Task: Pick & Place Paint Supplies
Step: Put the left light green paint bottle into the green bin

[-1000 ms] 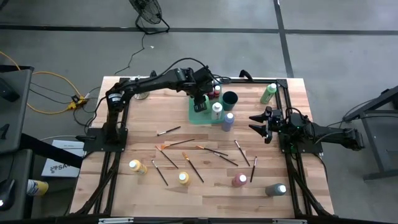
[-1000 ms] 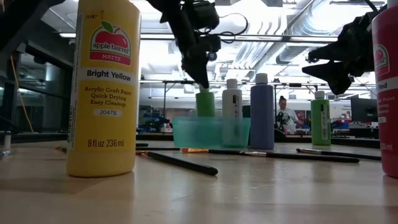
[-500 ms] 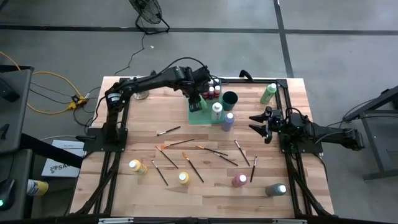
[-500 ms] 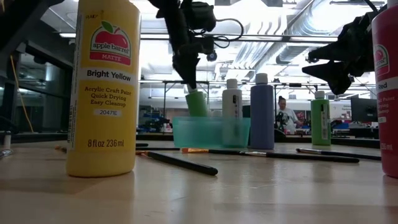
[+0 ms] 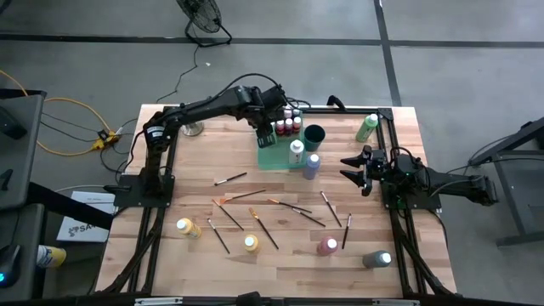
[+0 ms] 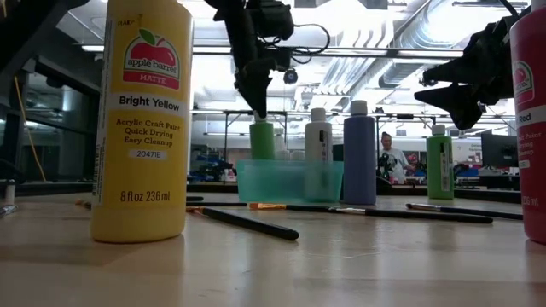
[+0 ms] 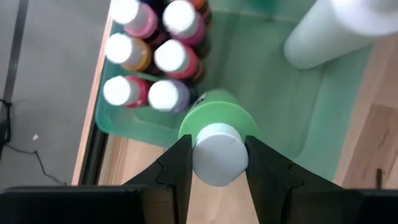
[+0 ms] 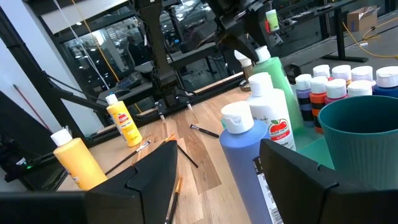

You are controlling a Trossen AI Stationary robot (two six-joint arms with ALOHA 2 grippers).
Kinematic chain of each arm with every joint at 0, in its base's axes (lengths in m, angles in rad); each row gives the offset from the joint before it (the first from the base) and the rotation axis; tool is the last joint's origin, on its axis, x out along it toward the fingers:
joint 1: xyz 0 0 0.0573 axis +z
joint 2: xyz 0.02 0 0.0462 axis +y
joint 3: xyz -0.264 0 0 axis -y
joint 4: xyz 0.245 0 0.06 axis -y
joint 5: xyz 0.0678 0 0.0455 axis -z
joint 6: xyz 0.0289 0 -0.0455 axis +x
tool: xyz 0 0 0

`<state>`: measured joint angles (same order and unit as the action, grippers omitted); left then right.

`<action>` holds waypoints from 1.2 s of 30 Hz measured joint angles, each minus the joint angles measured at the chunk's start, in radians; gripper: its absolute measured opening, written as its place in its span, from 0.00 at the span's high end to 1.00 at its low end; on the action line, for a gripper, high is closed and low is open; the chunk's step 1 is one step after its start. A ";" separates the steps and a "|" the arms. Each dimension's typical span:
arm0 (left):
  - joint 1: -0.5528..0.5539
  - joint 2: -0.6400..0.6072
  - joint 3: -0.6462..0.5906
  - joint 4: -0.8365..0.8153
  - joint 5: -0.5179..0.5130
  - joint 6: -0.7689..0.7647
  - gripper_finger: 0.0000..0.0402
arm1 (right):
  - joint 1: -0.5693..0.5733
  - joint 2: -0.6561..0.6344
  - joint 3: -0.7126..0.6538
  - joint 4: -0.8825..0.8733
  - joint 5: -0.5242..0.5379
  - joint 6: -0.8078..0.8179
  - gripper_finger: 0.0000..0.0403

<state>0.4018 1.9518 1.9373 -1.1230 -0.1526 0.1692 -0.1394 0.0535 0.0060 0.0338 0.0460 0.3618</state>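
My left gripper is shut on a green paint bottle over the left end of the green tray. The bottle stands upright, its lower part behind the tray's translucent wall. Several small white-capped bottles fill the tray's far left corner, and a white bottle stands in the tray to the right. Several thin paintbrushes lie loose on the table's middle. My right gripper waits open at the right side, pointing level toward the table's left edge. My left gripper pinches the green bottle's white cap between its two fingers, one on each side. The fingers come steeply from above. The bottle hangs upright below them with its base down inside the tray; whether it rests on the tray floor, I cannot tell.
A blue-purple bottle stands just right of the tray, with a dark teal cup behind it. Another green bottle stands at the far right. Yellow, red and grey bottles stand along the near edge.
My left gripper has carried the green bottle a little toward the table's left edge, along the tray. The bottle leaned over midway and now stands upright again. The grip has stayed shut on the cap.
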 joint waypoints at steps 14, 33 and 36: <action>0.011 0.014 -0.001 -0.032 -0.014 0.014 0.71 | 0.000 0.000 0.000 0.000 0.000 0.000 0.45; 0.010 0.032 -0.001 -0.010 -0.010 0.037 0.56 | 0.000 0.000 0.000 0.000 0.000 0.000 0.45; 0.010 0.032 -0.001 -0.001 -0.010 0.037 0.55 | 0.000 0.000 0.000 0.000 0.000 0.000 0.45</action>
<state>0.4122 1.9835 1.9362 -1.1240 -0.1623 0.2058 -0.1395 0.0532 0.0063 0.0341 0.0463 0.3618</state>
